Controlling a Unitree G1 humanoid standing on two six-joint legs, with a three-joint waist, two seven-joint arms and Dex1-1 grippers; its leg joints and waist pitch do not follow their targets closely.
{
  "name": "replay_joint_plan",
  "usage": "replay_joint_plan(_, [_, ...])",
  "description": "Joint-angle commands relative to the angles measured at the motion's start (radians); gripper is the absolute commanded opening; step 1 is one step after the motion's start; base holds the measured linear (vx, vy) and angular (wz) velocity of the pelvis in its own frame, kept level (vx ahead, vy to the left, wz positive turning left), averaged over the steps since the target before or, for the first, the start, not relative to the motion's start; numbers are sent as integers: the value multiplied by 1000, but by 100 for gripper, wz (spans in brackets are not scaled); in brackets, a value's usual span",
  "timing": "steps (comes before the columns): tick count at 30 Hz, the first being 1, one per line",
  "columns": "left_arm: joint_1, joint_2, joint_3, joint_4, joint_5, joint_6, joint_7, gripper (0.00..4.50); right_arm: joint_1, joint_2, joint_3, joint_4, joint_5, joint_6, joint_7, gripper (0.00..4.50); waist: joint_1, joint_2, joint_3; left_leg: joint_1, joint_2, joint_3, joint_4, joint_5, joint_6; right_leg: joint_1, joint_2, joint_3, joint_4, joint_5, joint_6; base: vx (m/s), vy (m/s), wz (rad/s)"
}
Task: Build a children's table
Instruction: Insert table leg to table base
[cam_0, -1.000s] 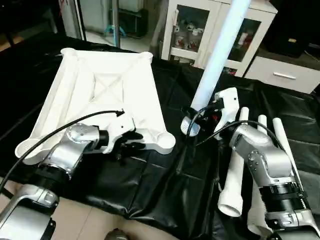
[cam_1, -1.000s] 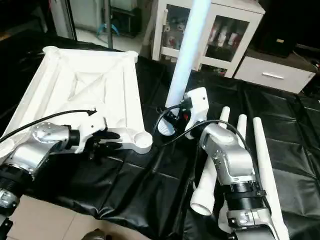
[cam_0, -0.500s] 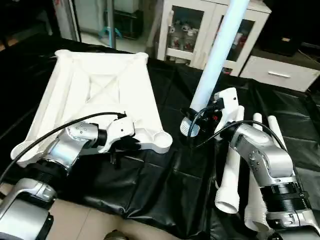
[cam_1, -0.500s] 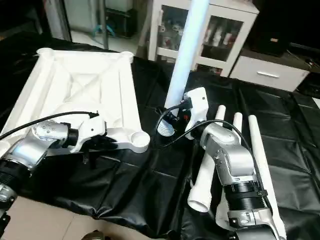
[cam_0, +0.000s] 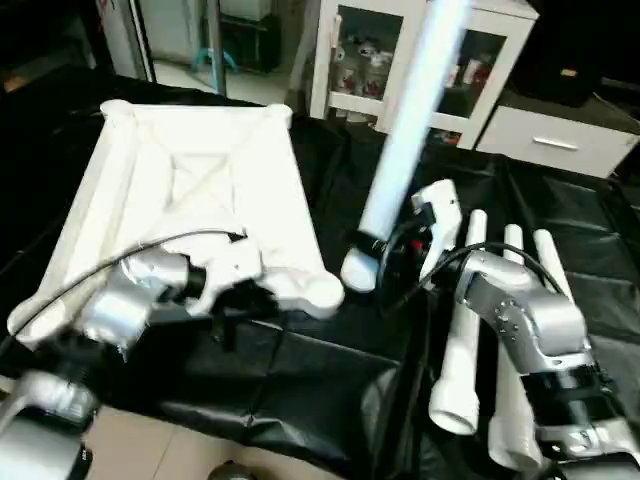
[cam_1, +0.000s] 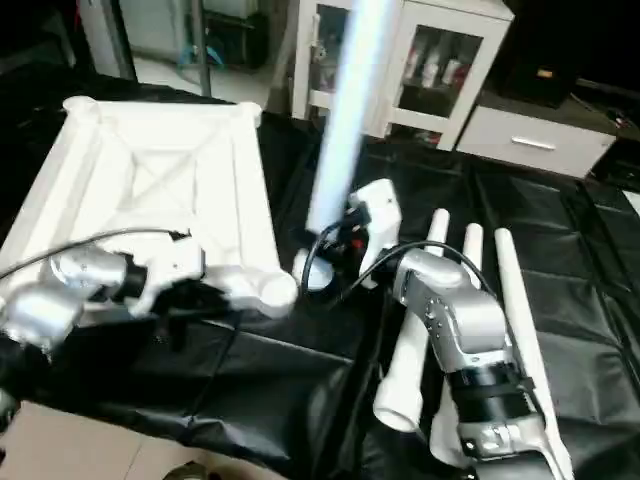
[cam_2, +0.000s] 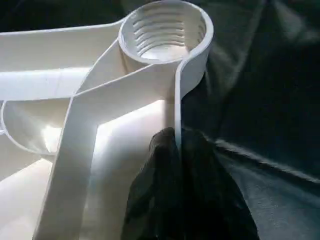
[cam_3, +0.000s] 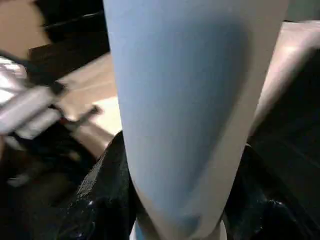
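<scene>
Right now the right gripper (cam_0: 392, 262) clasps a leg (cam_0: 405, 130) near its lower end, the tube's long axis rising steeply and leaning away from the robot, its threaded foot (cam_0: 357, 273) hanging just beside the near corner socket (cam_0: 322, 291) of the tabletop (cam_0: 200, 190), to that socket's right and slightly above the black cloth (cam_0: 340, 370). The left gripper (cam_2: 176, 170) is clamped on the tabletop's thin rim just beside that same socket, steadying it. By the look of it, the foot must travel left and tip upright over the socket; three more legs (cam_0: 500, 330) lie on the cloth at the right.
</scene>
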Motion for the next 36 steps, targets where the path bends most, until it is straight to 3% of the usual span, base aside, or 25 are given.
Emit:
replay_joint_plan(1, [60,-37,-53,7,-1,28,11,0,14,-3,6,-8,-12,3,-3,188,1,3,-61,19,50,-17,-78,-231,-38,39,-88,56,-83,-217,-158,0,0,0])
replay_joint_plan(4, [74,-42,-53,-14,8,40,19,0,14,10,16,1,-23,0,-15,188,1,3,-56,22,50,-22,-84,-287,-56,35,-91,57,-97,-346,-119,0,0,0])
replay_joint_plan(6, [78,-43,-52,-25,15,48,23,0,16,11,29,-3,-27,6,-16,188,1,0,-57,22,50,-24,-86,-300,-61,34,-92,58,-100,-374,-106,0,0,0])
replay_joint_plan(16, [80,-40,-48,-60,39,81,21,0,21,8,97,44,-71,-1,8,188,1,1,-61,22,48,-23,-87,-284,-61,34,-87,58,-94,-301,-115,0,0,0])
replay_joint_plan(17, [80,-41,-48,-61,41,81,21,0,18,12,101,59,-80,-10,6,188,2,8,-61,22,48,-24,-87,-289,-63,34,-88,58,-94,-303,-117,0,0,0])
replay_joint_plan(18, [82,-42,-48,-65,45,84,20,0,12,20,107,84,-91,-25,-2,188,1,3,-61,22,49,-25,-88,-299,-66,35,-89,58,-96,-310,-114,0,0,0])
replay_joint_plan(28, [90,-40,-50,-77,53,90,16,0,-36,62,99,191,-108,-72,-15,188,-3,0,-62,26,49,-25,-91,-312,-69,34,-87,57,-94,-287,-128,0,0,0])
replay_joint_plan(36, [93,-37,-46,-77,60,87,15,0,-40,63,118,242,-115,-80,19,188,-3,-1,-60,29,51,-27,-95,-339,-71,33,-89,57,-101,-328,-118,0,0,0])
